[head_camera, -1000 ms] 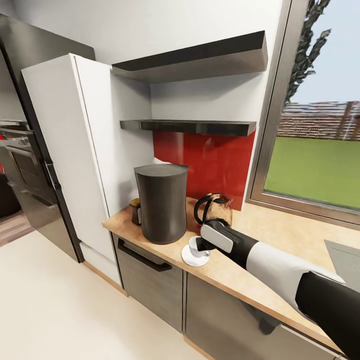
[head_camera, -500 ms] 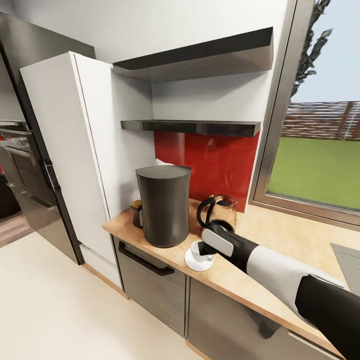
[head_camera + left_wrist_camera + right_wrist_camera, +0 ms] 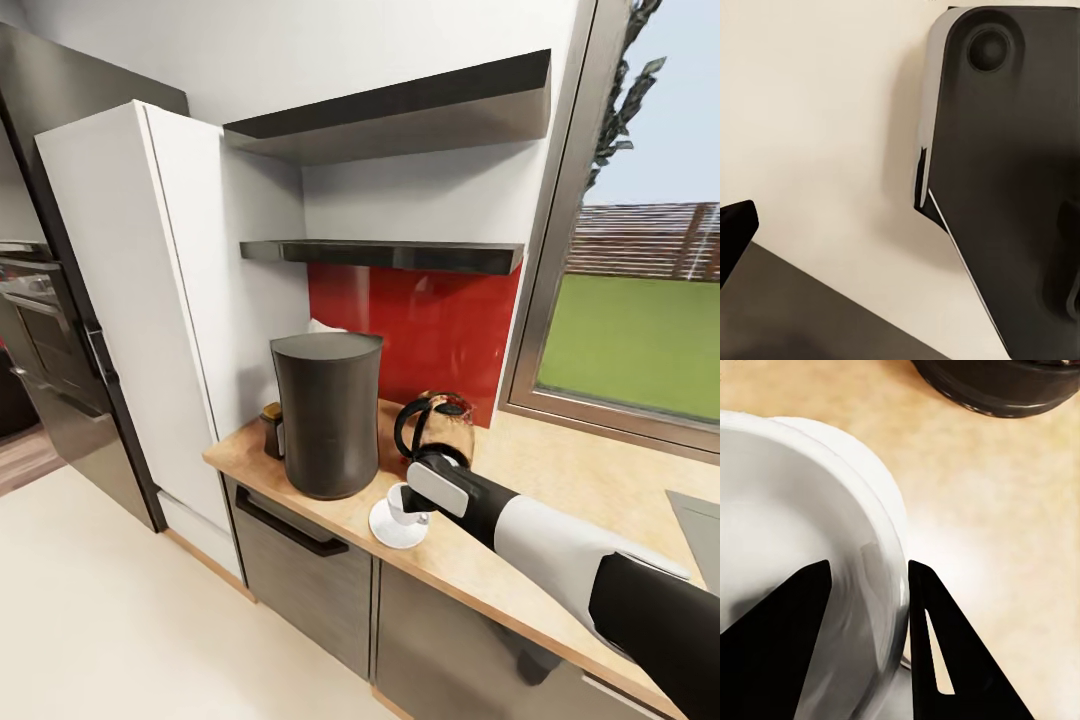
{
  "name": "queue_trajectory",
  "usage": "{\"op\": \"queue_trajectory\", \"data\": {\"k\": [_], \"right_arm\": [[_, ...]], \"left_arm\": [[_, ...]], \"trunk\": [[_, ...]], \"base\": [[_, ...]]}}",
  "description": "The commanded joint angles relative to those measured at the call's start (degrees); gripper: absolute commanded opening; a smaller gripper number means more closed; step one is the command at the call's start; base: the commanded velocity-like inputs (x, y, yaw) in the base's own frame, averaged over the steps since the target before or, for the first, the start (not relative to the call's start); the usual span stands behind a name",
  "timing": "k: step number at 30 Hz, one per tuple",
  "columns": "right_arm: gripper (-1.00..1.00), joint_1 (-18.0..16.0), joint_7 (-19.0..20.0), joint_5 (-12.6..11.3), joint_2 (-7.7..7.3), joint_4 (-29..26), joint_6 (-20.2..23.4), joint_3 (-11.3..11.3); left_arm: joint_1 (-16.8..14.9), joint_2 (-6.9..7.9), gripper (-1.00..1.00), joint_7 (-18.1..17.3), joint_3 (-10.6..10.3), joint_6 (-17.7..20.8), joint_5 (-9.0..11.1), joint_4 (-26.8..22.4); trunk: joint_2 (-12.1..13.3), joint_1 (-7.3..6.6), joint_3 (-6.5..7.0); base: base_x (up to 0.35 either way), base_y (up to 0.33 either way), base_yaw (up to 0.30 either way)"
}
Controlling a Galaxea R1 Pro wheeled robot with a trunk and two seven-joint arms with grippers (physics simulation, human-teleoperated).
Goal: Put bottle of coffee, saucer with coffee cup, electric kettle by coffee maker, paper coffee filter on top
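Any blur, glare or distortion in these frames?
Head view: wide-angle bend in the window frame, glossy sheen on the red backsplash. Right wrist view: coffee cup close and soft, pale glare on the kitchen countertop. Left wrist view: flat and dim.

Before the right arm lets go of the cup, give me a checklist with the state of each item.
1. Coffee cup over the saucer: ok in the head view.
2. Cup fully seated on the saucer: cannot tell; contact is hidden.
3. Right gripper fingers straddling the cup wall: ok, one finger inside the rim, one outside.
4. Saucer next to the coffee maker on the kitchen countertop: ok.
5. Electric kettle beside the coffee maker: ok, just behind the gripper, so withdraw carefully.
6. Bottle of coffee on the counter by the maker: ok.
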Motion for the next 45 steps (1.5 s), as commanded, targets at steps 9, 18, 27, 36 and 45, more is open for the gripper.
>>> {"op": "queue_trajectory", "data": {"k": [9, 18, 27, 36, 45], "right_arm": [[-1.0, -0.05, -0.19, -0.44, 0.1, -0.12, 0.01, 0.33], [-1.0, -0.05, -0.19, -0.54, 0.13, -0.04, 0.01, 0.33], [-1.0, 0.79, -0.19, -0.53, 0.13, -0.04, -0.01, 0.33], [-1.0, 0.83, -0.19, -0.57, 0.13, -0.05, -0.07, 0.33], [-1.0, 0.83, -0.19, -0.6, 0.13, 0.01, -0.07, 0.33]], "left_arm": [[0.01, -0.01, 1.0, -0.27, 0.51, -0.06, -0.43, -0.09], [0.01, -0.01, 1.0, -0.27, 0.53, -0.06, -0.43, -0.09], [0.01, -0.01, 1.0, -0.27, 0.53, -0.06, -0.44, -0.09], [0.01, -0.01, 1.0, -0.27, 0.49, -0.06, -0.43, -0.09], [0.01, 0.02, 1.0, -0.27, 0.45, -0.06, -0.43, -0.09]], "trunk": [[-0.11, 0.03, -0.11], [-0.11, 0.03, -0.11], [-0.11, 0.03, -0.11], [-0.11, 0.03, -0.11], [-0.11, 0.03, -0.11]], "base": [[0.001, 0.0, 0.0], [0.017, 0.0, 0.0], [0.025, 0.0, 0.0], [0.0, 0.087, 0.0], [0.0, 0.01, 0.0]]}}
